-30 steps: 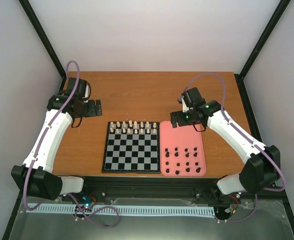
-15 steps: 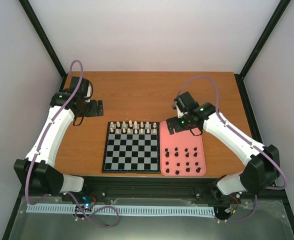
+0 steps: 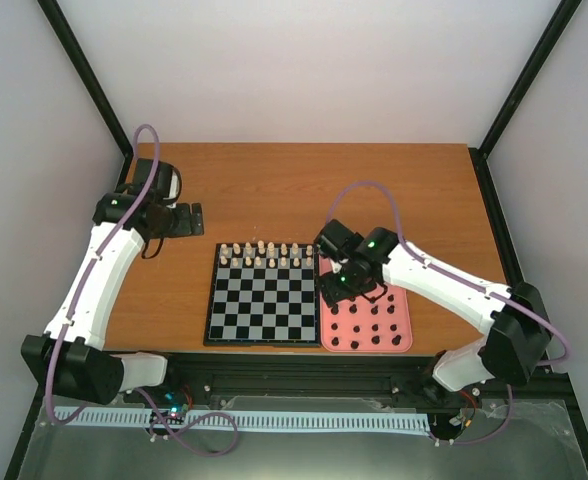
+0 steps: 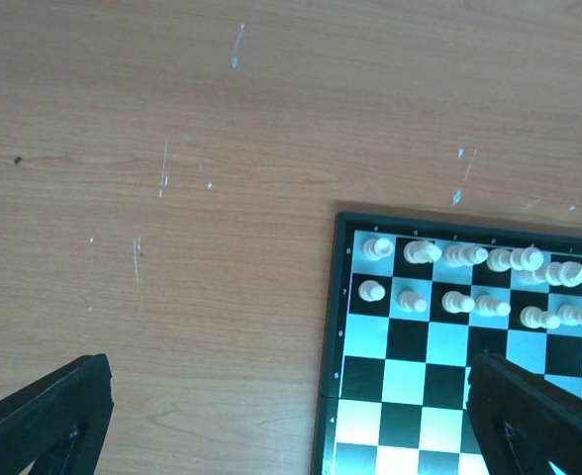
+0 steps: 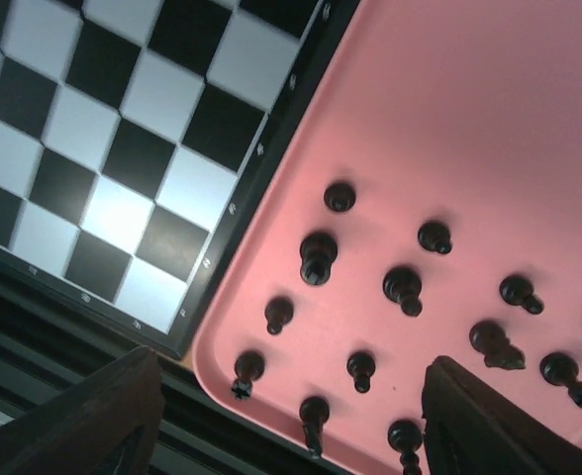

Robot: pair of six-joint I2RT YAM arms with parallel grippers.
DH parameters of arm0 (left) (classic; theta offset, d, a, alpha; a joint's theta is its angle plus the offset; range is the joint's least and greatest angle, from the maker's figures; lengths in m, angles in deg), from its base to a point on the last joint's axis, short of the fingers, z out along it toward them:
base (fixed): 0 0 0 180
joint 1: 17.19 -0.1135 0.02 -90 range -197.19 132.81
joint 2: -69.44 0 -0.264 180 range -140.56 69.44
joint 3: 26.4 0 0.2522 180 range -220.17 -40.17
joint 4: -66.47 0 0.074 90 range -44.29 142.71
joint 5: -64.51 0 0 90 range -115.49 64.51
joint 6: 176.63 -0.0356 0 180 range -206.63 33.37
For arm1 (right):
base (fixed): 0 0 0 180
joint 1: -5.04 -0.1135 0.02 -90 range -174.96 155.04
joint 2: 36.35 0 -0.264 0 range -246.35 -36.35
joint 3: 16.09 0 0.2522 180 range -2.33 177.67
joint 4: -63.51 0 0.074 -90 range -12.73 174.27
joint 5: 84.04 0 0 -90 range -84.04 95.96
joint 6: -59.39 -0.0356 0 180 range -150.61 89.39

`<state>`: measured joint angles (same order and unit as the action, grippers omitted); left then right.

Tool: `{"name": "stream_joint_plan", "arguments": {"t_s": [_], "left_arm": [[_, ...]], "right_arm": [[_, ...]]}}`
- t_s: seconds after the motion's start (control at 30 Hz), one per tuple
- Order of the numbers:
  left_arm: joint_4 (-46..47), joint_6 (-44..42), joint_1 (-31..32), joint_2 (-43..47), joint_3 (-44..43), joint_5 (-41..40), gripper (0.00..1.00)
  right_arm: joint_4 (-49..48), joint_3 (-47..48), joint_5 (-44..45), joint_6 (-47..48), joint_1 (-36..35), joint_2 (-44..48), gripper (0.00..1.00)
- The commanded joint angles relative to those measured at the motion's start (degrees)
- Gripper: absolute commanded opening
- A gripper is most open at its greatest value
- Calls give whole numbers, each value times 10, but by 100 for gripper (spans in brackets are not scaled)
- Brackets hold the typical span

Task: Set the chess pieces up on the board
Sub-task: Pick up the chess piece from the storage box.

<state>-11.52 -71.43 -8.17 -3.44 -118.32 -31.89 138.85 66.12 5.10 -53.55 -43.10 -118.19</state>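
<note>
The board (image 3: pixel 264 310) lies at the table's front centre, and its near rows are bare. Several tiny black chess pieces (image 3: pixel 374 325) stand on the pink tray (image 3: pixel 402 285) to its right. My right gripper (image 3: pixel 336 285) hangs open and empty over the tray's left side. In the right wrist view it (image 5: pixel 291 396) is above the black pieces (image 5: pixel 318 255), touching none, with the board (image 5: pixel 123 158) at the left. My left gripper (image 3: pixel 196 217) is open and empty behind the board's far left corner. In the left wrist view it (image 4: pixel 291 416) straddles bare wood and the board's corner (image 4: pixel 420 386).
Cream-white pieces (image 3: pixel 261 254) fill the board's two far rows and show in the left wrist view (image 4: pixel 469 282). The tray's rim (image 5: pixel 222 327) touches the board's right edge. The table's front edge and a black rail run just below both.
My right gripper has swung from the tray's far end forward and left, over the tray's left side by the black pieces. The left arm has barely moved.
</note>
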Motion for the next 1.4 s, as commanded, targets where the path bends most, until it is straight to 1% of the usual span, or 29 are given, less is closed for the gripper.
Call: {"name": "stream_joint_plan", "arguments": {"t_s": [0.0, 0.03, 0.13, 0.2, 0.43, 0.53, 0.63, 0.7, 0.97, 1.07, 1.13, 1.33, 1.37], "left_arm": [[16, 0, -1, 13, 23, 5, 100], [18, 0, -1, 16, 26, 6, 100], [17, 0, -1, 19, 33, 5, 100], [17, 0, -1, 22, 35, 5, 100], [16, 0, 0, 22, 36, 12, 100], [15, -1, -1, 23, 36, 9, 100], [14, -1, -1, 23, 35, 7, 100], [13, -2, -1, 22, 34, 6, 100], [12, -3, 0, 17, 31, 2, 100], [12, -3, -1, 13, 30, 2, 100], [11, -3, -1, 12, 29, 0, 100], [10, -3, -1, 7, 29, -3, 100], [10, -3, -1, 6, 28, -3, 100]], "right_arm": [[-14, -38, -14, -36, -20, -20, 67], [-21, -46, -15, -40, -21, -24, 65], [-46, -70, -16, -45, -21, -34, 63], [-61, -78, -14, -47, -21, -41, 60], [-94, -80, -11, -47, -21, -77, 49], [-101, -86, -5, -51, -21, -85, 47], [-104, -87, 7, -58, -21, -98, 40], [-105, -85, 14, -65, -21, -106, 38], [-100, -80, 27, -68, -21, -126, 36], [-103, -79, 27, -65, -21, -130, 32], [-103, -78, 26, -62, -21, -133, 27], [-103, -77, 22, -58, -21, -137, 25], [-104, -78, 22, -57, -21, -137, 23]]}}
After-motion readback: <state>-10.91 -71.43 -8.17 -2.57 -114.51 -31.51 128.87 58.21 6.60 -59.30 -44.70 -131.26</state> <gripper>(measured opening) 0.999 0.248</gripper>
